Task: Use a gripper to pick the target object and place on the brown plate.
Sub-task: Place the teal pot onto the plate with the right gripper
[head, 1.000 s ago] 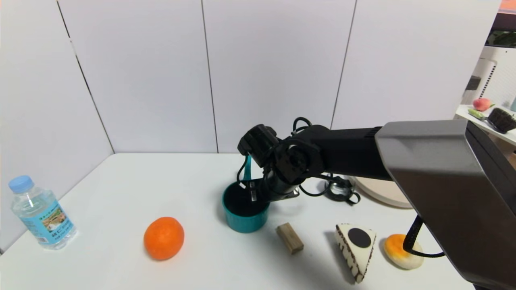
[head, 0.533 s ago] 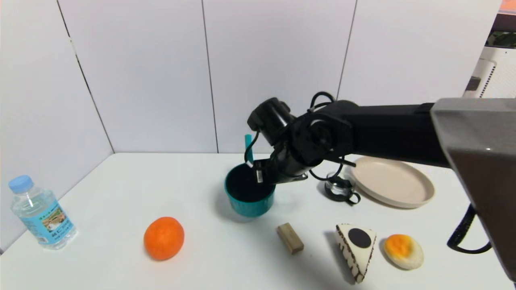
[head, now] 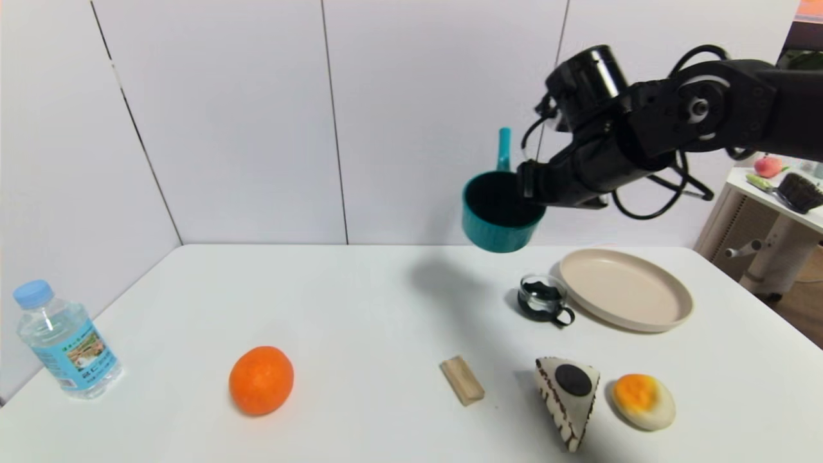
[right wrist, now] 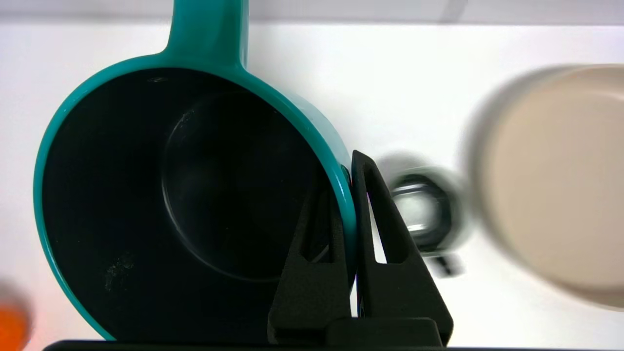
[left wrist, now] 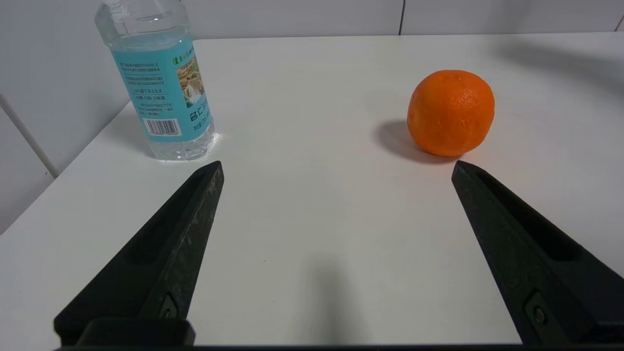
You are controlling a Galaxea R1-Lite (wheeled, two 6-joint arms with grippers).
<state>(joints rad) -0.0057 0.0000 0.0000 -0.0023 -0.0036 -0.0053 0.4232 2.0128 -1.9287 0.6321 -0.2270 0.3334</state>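
Observation:
My right gripper (head: 528,185) is shut on the rim of the teal saucepan (head: 498,222) and holds it high above the table, left of the brown plate (head: 625,289). In the right wrist view one finger is inside the saucepan (right wrist: 195,195) and one outside its wall, with my right gripper (right wrist: 347,165) pinching the rim; the brown plate (right wrist: 555,185) lies below, off to one side. The pan's handle points to the back wall. My left gripper (left wrist: 336,168) is open and empty over the table near the front left; it does not show in the head view.
A small glass cup with a black handle (head: 543,299) stands just left of the plate. An orange (head: 261,379), a water bottle (head: 64,341), a wooden block (head: 461,380), a cake slice (head: 569,395) and a bun (head: 643,400) lie along the front.
My right gripper has lifted the saucepan off the table and carried it up and to the right, toward the plate. The left arm has not moved.

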